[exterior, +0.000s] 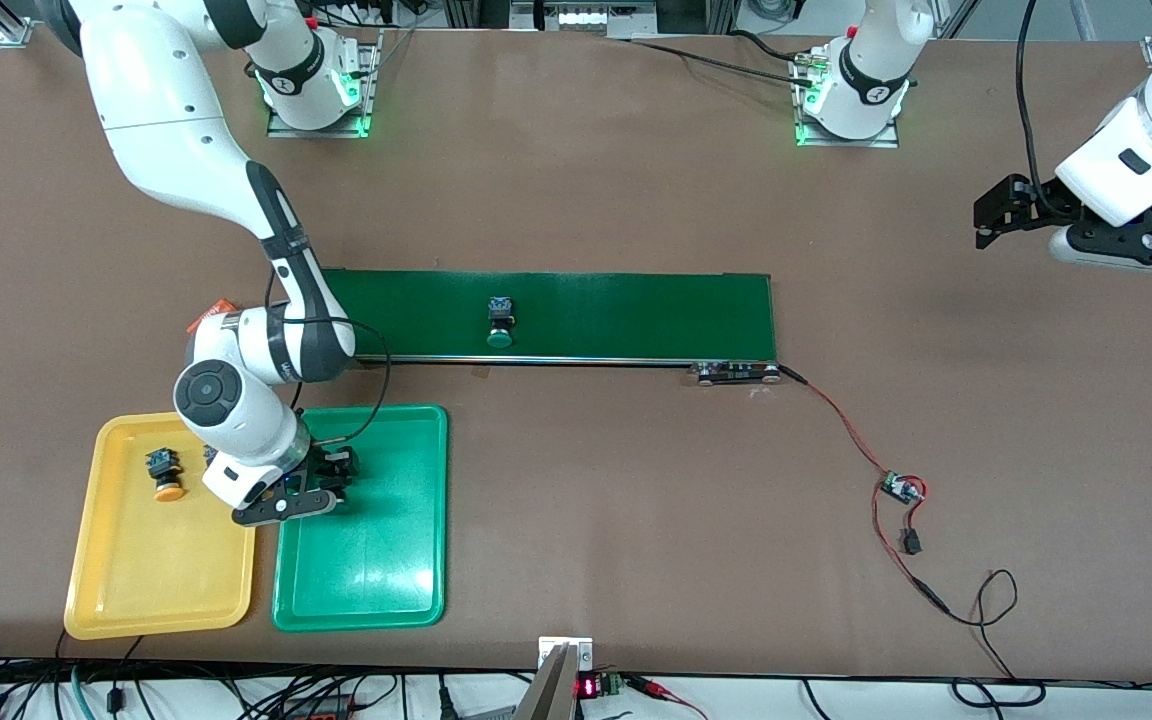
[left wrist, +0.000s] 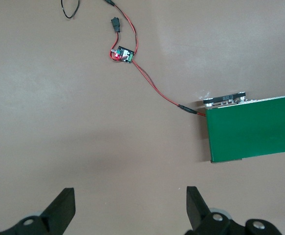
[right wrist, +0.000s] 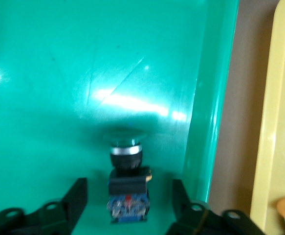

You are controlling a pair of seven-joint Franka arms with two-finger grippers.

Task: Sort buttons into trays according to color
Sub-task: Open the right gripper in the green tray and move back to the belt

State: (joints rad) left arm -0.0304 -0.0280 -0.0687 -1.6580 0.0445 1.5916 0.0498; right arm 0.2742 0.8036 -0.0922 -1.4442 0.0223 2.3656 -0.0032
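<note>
Green-capped button (right wrist: 126, 183) lies in the green tray (exterior: 376, 570) near its conveyor-side edge, between the right end effector's (right wrist: 127, 196) parted fingers, released. Next button (exterior: 501, 322) sits on the belt (exterior: 636, 315), nearer the right arm. Left end effector (left wrist: 127, 208) waits open over bare worktop (exterior: 636, 200).

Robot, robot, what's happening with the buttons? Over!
Right gripper open over green tray, green button between fingers. Left gripper open, waiting. Nothing blocking.

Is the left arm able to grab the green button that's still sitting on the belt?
Probably yes. The left gripper hangs open over bare table at its own end, and nothing stands between it and the green button on the conveyor belt. The right gripper is busy over the green tray.
</note>
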